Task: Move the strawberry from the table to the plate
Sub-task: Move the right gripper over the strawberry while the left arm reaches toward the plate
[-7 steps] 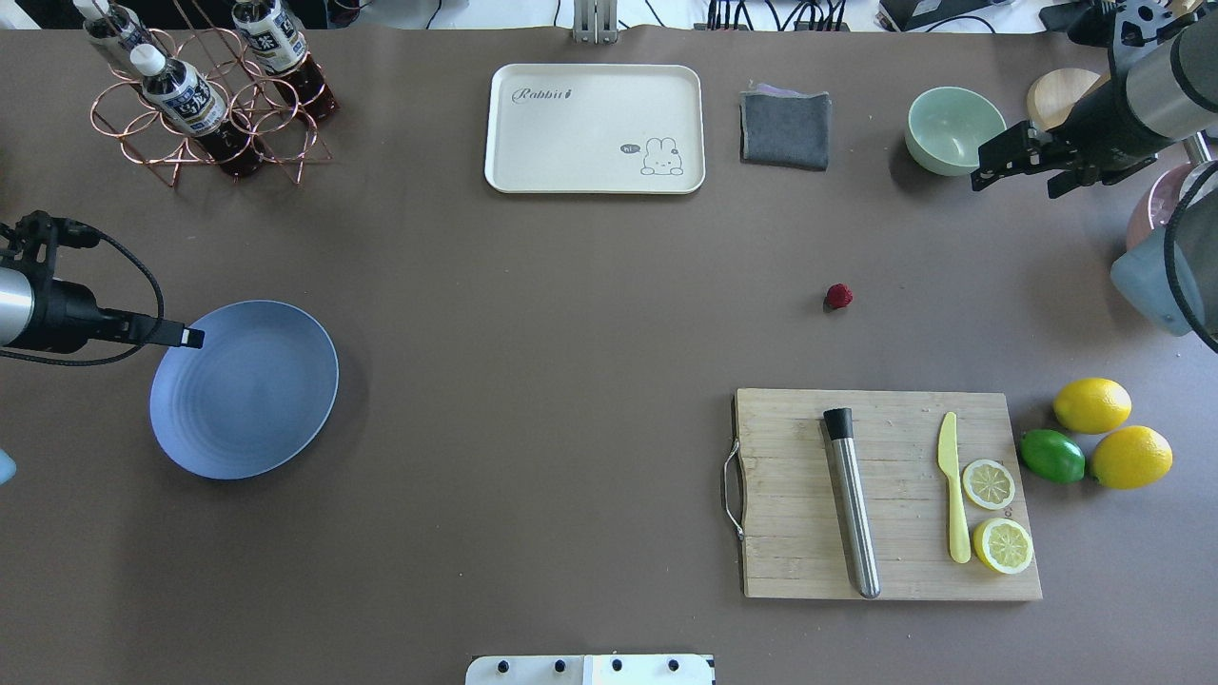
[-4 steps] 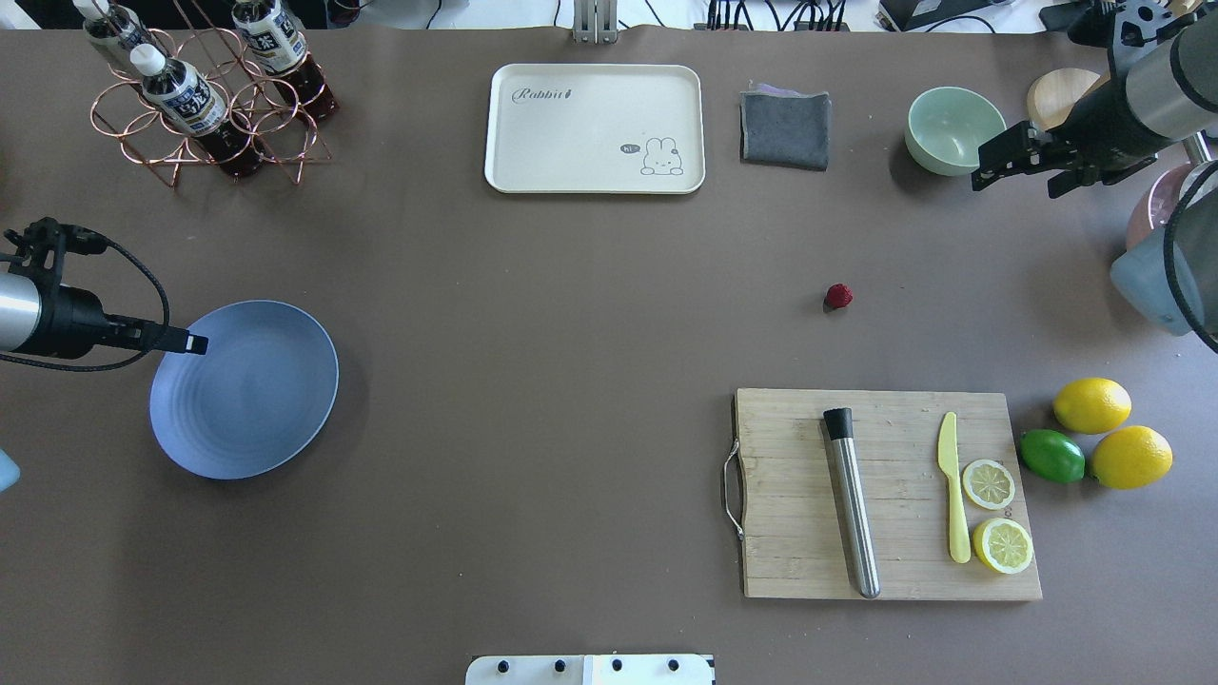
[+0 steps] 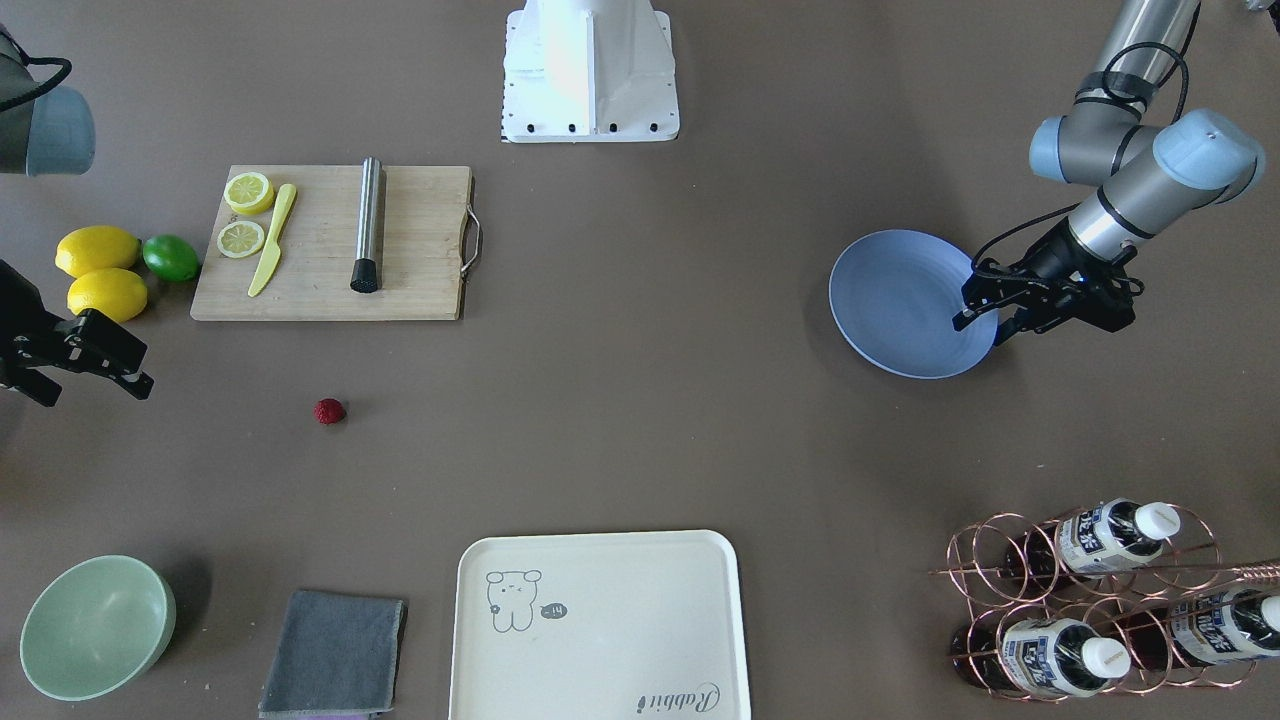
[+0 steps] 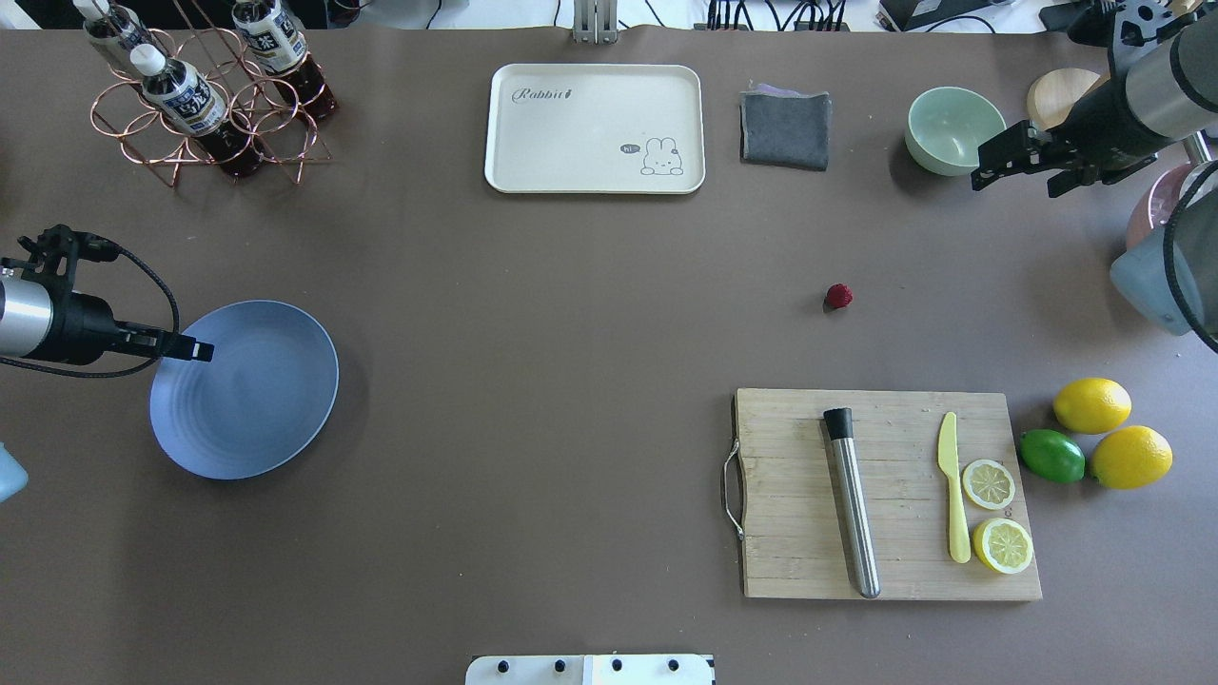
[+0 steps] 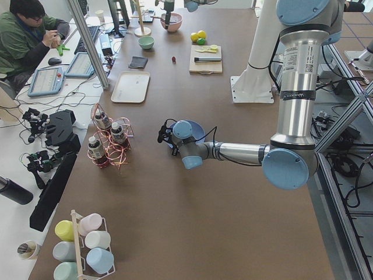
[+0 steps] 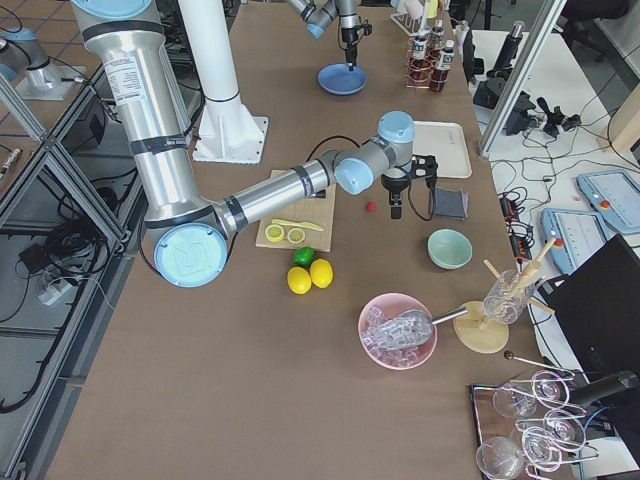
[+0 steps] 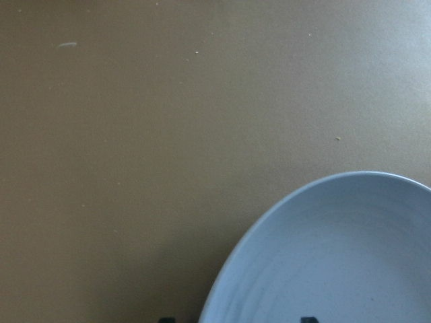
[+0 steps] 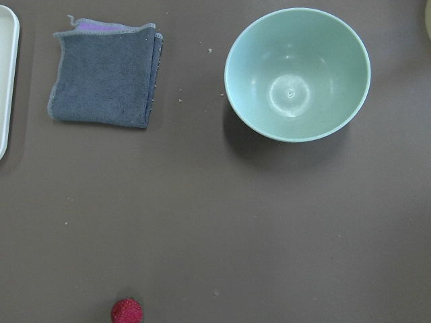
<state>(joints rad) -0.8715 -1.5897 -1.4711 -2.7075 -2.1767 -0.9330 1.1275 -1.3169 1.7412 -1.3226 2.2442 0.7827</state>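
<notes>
Strawberry [image 4: 838, 296] lies on table [image 4: 571, 333]; tray [image 4: 595, 128] reads "Rabbit".

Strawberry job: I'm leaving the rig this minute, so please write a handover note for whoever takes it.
Left gripper: open, empty, over the rim of the round blue-grey plate.
Right gripper: open, empty, beside the pale green bowl.
Small dark-red strawberry: on the brown-grey table, untouched.
Done: nothing. Left: grasp it, carry it, set it on the plate.
</notes>
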